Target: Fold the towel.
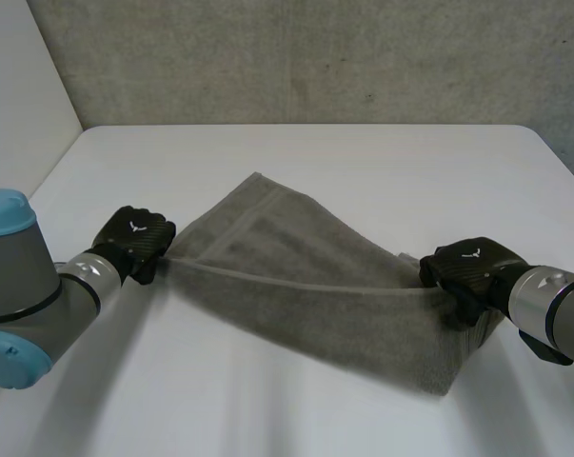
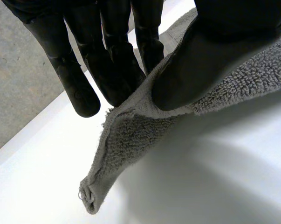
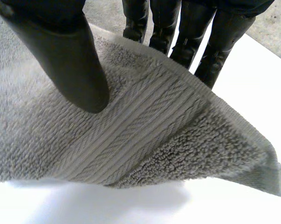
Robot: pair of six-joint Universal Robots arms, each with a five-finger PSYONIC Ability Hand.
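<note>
A grey towel point(image 1: 306, 276) lies slantwise across the white table point(image 1: 315, 162), its near long edge lifted and stretched between both hands. My left hand point(image 1: 134, 238) holds the towel's left corner. In the left wrist view its thumb point(image 2: 210, 56) pinches the towel point(image 2: 126, 140) against the fingers point(image 2: 107, 56), and the corner tip hangs below them. My right hand point(image 1: 472, 271) is at the towel's right end. In the right wrist view its thumb point(image 3: 70, 60) rests on top of the towel point(image 3: 154, 135), with the fingers point(image 3: 187, 32) behind the banded edge.
A grey textured wall point(image 1: 315, 57) stands behind the table's far edge. Bare white tabletop lies in front of the towel and beyond it.
</note>
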